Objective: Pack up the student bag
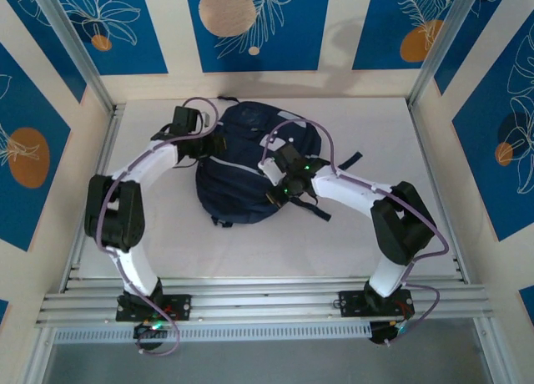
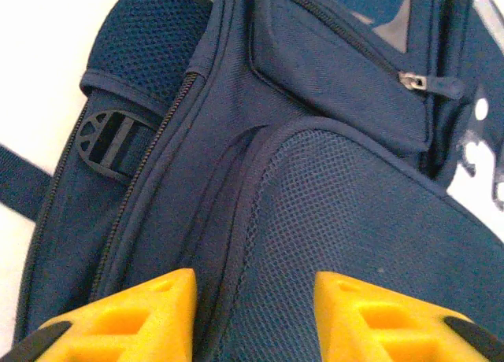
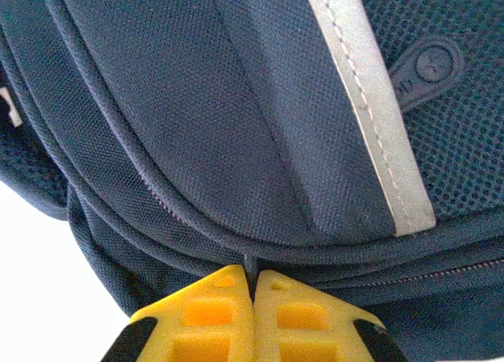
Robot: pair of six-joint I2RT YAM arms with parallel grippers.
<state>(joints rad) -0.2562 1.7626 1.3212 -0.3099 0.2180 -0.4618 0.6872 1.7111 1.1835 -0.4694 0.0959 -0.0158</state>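
Right hand (image 3: 253,274) pinches a zipper tab (image 3: 250,261) on the zipped student bag (image 1: 250,163), left hand (image 2: 253,287) spread wide; packing seems barely begun.

Student bag (image 1: 238,179) ctr on table (image 1: 350,246); L fingers (image 2: 134,315) at left, R fingers (image 3: 213,319) right.

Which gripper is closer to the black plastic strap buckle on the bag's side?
Left. The left gripper hangs open over the student bag, with the black strap buckle just ahead to its left. The right gripper is pinched shut on the bag's opposite side.
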